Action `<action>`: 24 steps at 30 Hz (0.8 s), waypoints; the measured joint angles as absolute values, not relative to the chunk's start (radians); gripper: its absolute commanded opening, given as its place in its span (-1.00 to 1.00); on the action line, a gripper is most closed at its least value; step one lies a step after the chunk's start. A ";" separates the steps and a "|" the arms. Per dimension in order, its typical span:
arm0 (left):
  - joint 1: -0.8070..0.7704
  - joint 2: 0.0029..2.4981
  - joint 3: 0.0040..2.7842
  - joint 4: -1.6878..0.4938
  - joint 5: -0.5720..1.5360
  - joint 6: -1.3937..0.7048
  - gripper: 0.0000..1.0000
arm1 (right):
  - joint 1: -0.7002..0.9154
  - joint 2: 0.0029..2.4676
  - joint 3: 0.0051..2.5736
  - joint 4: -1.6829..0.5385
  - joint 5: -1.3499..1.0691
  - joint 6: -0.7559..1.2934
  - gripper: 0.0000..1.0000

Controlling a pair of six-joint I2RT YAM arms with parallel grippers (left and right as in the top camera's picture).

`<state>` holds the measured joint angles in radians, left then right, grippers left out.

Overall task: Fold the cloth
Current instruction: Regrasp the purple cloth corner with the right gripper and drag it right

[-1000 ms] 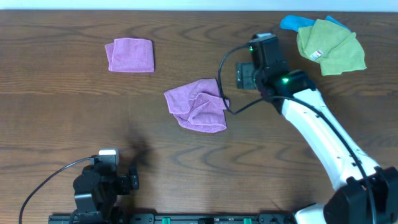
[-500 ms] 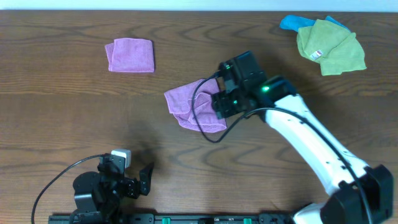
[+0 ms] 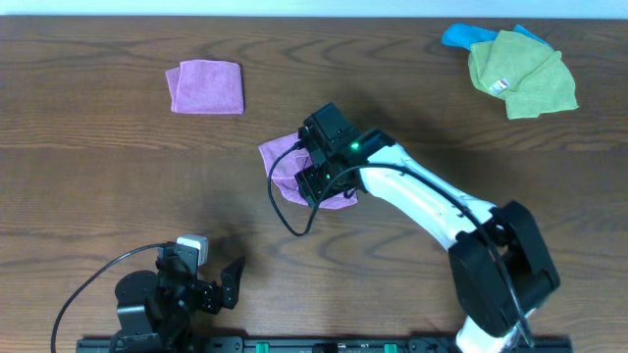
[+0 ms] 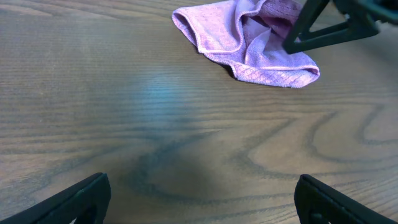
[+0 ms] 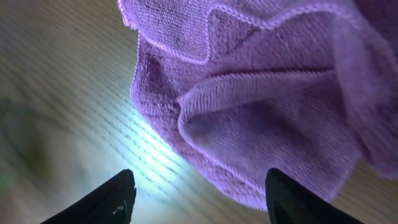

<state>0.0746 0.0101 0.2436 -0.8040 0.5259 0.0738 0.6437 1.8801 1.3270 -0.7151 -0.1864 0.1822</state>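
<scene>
Right gripper (image 5: 199, 186), jaws spread wide and empty, hovers over the cloth (image 4: 217, 34), crumpled mid-bench (image 3: 98, 196), far from every edge. Soft, light, floppy; best pinched at a hemmed corner.

Four cloths (violet cloth (image 3: 287, 175), pink square (image 3: 205, 86), green cloth (image 3: 523, 72), blue cloth (image 3: 459, 36)), two arms (image 3: 162, 294) (image 3: 422, 196).

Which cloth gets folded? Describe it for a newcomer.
On the wooden table, look mid-table, under the right arm. The cloth is the crumpled violet heap, unlike the neatly folded square and the green cloth farther back.
</scene>
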 measured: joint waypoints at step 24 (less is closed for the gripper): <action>0.075 0.010 0.244 -0.804 0.529 0.071 0.91 | 0.654 1.995 1.327 -0.571 -0.178 0.236 0.15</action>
<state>0.0746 0.0101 0.2436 -0.8040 0.5285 0.0711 0.6540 1.9949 1.3270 -0.5709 -0.1783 0.2356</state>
